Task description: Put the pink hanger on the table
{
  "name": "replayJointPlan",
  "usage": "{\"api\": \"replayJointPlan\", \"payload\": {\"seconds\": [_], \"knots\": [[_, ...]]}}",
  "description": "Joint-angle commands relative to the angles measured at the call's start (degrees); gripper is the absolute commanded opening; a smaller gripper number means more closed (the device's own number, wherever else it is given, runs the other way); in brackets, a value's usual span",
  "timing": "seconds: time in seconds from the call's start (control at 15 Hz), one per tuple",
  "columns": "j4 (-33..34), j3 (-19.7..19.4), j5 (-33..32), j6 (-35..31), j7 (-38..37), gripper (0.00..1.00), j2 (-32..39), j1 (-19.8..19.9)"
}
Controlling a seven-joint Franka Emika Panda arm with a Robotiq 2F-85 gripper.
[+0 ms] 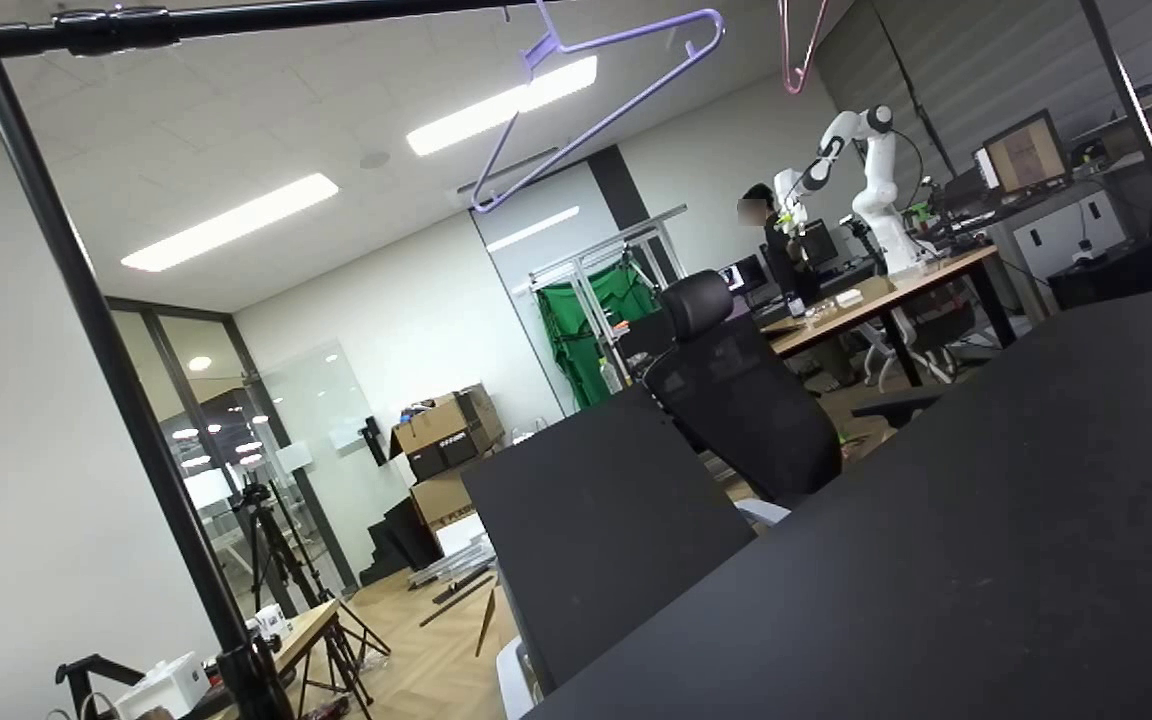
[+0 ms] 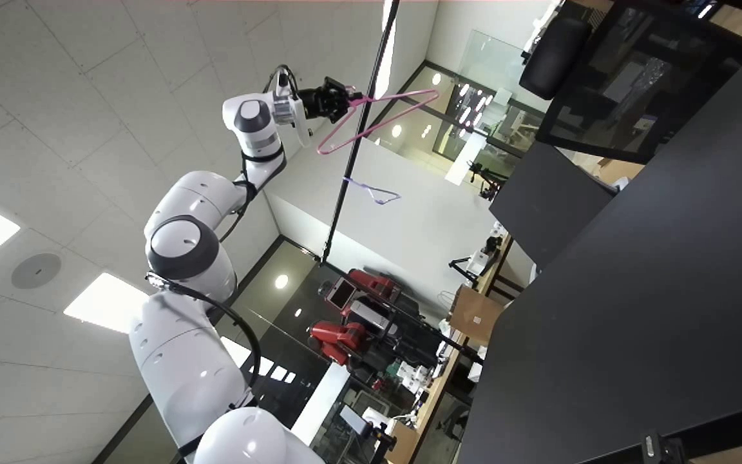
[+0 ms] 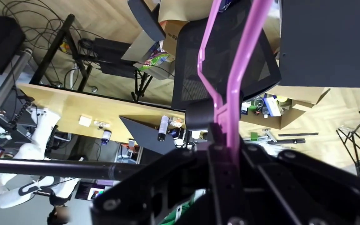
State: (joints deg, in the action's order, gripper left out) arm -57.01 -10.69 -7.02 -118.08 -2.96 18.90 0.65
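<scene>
No legible text; blurred letters [image 3: 172,35] on a brown cardboard box [image 3: 171,42] above-left of the black two-fingered pincer [image 3: 229,137], wrist view.

Pink hanger [image 3: 234,82] well off table [image 2: 648,277]

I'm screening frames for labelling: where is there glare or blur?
In both exterior views, ceiling lights are blown out to white, while the black table shows no strong glare; in the wrist view, the pink hanger has a pale sheen, and a person's face is blurred.
</scene>
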Motion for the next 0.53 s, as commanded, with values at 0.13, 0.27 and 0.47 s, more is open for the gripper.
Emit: {"api": "replayJointPlan", "payload": {"seconds": [0.13,0.27,0.47], "knots": [[-2.2,-0.34,-1.03,2.1,-1.41,0.02,-0.89,-0.7],[-3.6,-0.7,-1.3,1.91,-3.14,0.02,-0.45,-0.74],[-7.39,-1.66,-3.02,-0.85,-7.33,0.02,0.31,-1.12]]}}
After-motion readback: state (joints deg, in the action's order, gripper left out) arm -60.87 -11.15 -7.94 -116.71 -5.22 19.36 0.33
